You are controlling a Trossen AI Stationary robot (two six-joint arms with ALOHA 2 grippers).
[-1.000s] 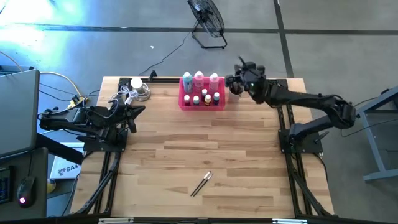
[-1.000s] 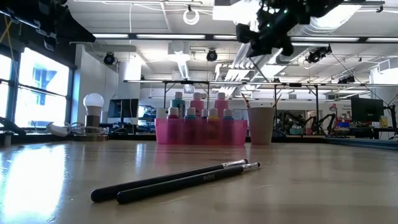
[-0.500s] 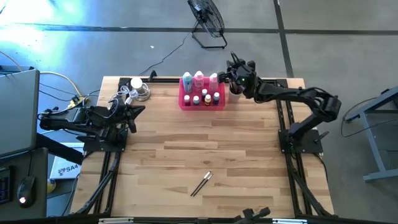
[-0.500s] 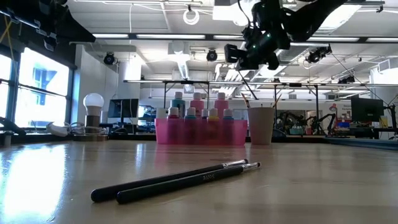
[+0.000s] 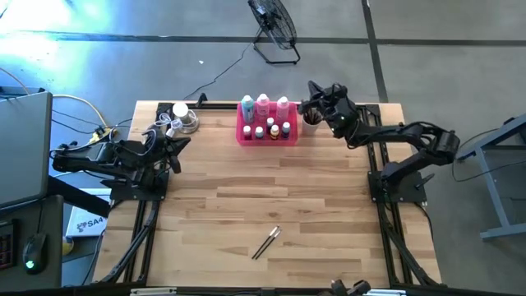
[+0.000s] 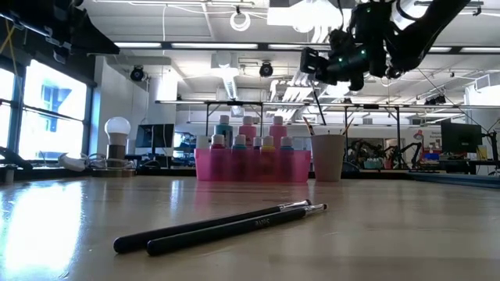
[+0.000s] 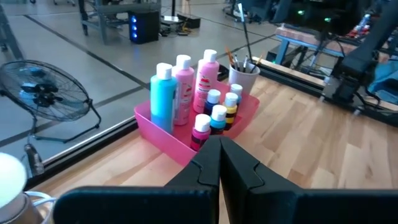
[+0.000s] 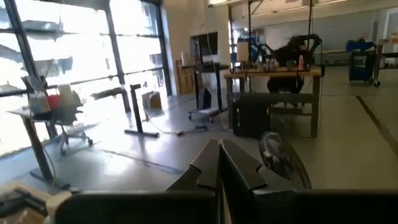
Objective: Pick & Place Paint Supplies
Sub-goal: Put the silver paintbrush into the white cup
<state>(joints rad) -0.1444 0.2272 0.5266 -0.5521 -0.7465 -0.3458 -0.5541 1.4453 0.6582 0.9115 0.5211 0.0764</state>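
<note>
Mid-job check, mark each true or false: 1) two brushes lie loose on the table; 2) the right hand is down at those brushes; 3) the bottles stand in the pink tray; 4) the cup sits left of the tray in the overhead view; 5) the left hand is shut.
1) True: two brushes lie side by side near the front.
2) False: the right hand hangs above the cup at the back.
3) True: the bottles stand in the pink tray.
4) False: it sits right of the tray.
5) True: the left hand has its fingers together.
</note>
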